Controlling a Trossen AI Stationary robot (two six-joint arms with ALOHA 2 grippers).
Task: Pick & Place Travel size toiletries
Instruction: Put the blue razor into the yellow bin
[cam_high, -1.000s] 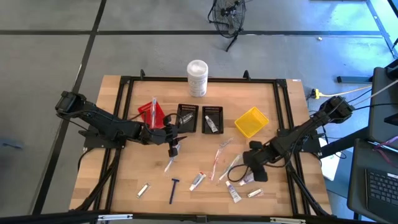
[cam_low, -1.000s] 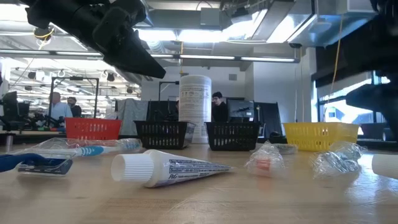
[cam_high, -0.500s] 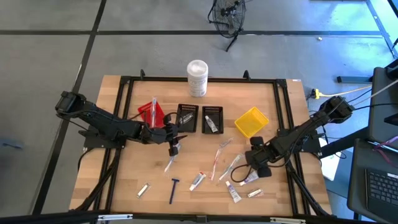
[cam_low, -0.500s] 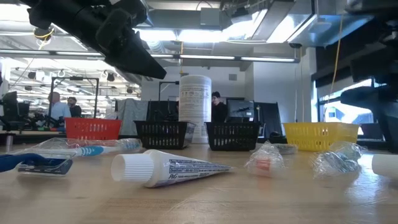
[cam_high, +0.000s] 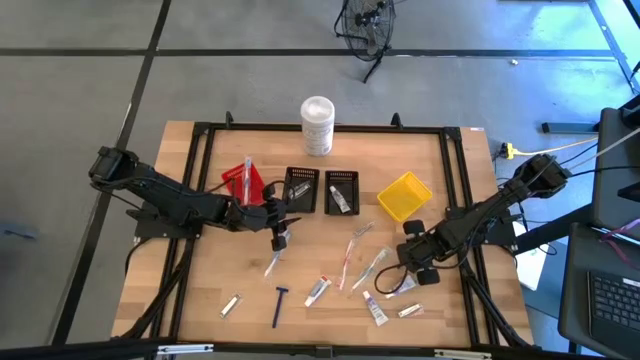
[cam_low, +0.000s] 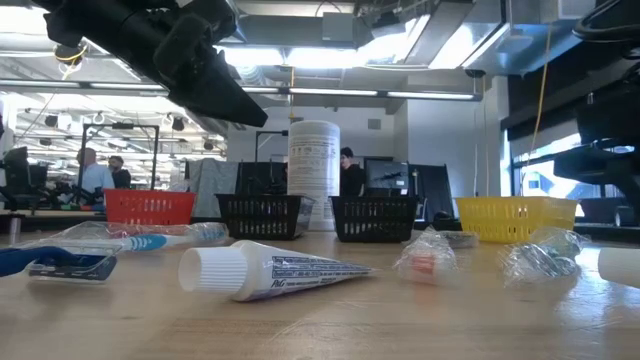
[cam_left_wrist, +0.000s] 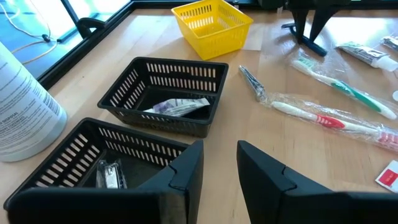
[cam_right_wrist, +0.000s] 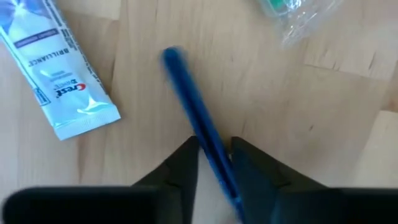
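The right end effector (cam_high: 412, 268) is down at the wooden desk (cam_high: 200, 290), near its front right part, and a slim blue rod-shaped item (cam_right_wrist: 200, 138) sits directly between its two dark fingers (cam_right_wrist: 180, 171), which stand closed in against it on both sides. I can't make out what the blue item is beyond a thin stick lying on the boards. Just beside it lies a small white tube of toothpaste (cam_right_wrist: 58, 78), flat on the wood, and the crinkled end of a clear wrapper with something green in it (cam_right_wrist: 292, 14) is a little farther off.

The right arm reaches in low from the desk's right edge, stretched toward the cluster of toiletries at the front.

The left end effector (cam_high: 279, 226) hangs above the middle of the desk, just in front of two black slotted baskets (cam_high: 301, 189); its fingers (cam_left_wrist: 186, 168) stand slightly apart with nothing between them. The left arm runs in from the left edge, bent at the elbow.

Scattered near the front are wrapped toothbrushes (cam_high: 354, 245), another white tube (cam_high: 317, 291) and a dark blue razor (cam_high: 280, 303). A yellow mesh basket (cam_high: 404, 195) stands behind the right end effector, and a red basket (cam_high: 243, 181) is beside the black ones.
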